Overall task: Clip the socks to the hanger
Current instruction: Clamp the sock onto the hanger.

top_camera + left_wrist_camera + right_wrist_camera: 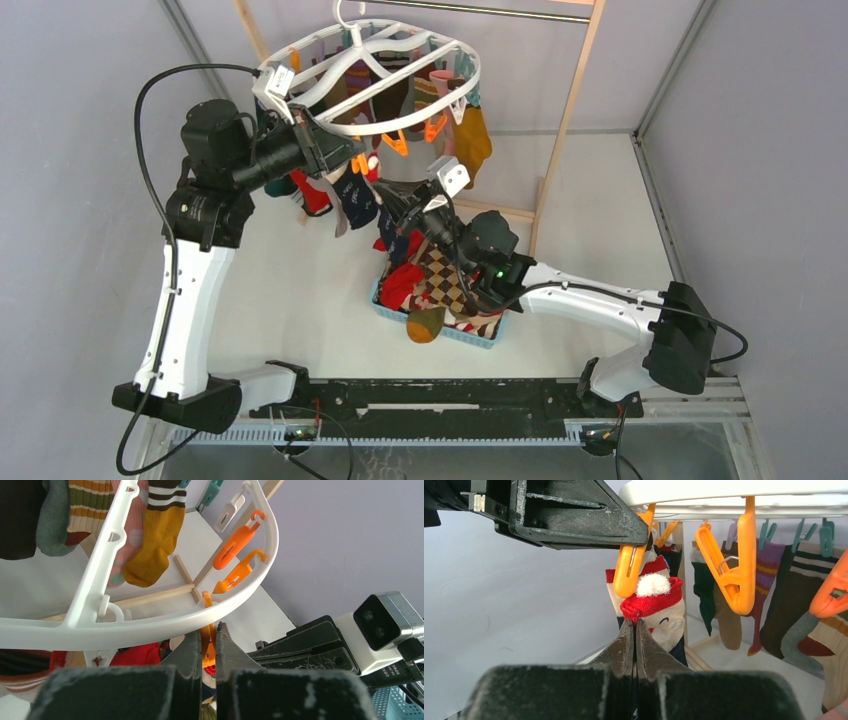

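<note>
While your left tool (210, 634) squeezes a clip: the step in hand is feeding one sock into one clip, with both arms up at the near rim of the hanger (462, 60).
Left tool: closed almost fully on the upper handles of an orange clip (628, 575) that hangs from the rim. You cannot tell from these views whether the clip's mouth is sprung open.
Right tool (634, 630): shut tight on the Santa sock (659, 611), gripping it by the edge of the red cuff.
Sock vs clip: the cuff and white pompom sit just beside the clip's lower end. No bite is visible, so judge it not yet seated.
Hanger: hangs above the counter (300, 300). Many socks (472, 140) are pegged along the far side, and other orange clips on the near rim are bare.
Remaining stock: a heap of socks in the blue basket (385, 298) under the right arm.
Next move (judgement): you need to raise the cuff and steer it between the clip's lips while the squeeze is on. Then release the left tool first and the right tool last.
Risk: the ring looks free to swing, so a push from the sock could carry the clip off line.
</note>
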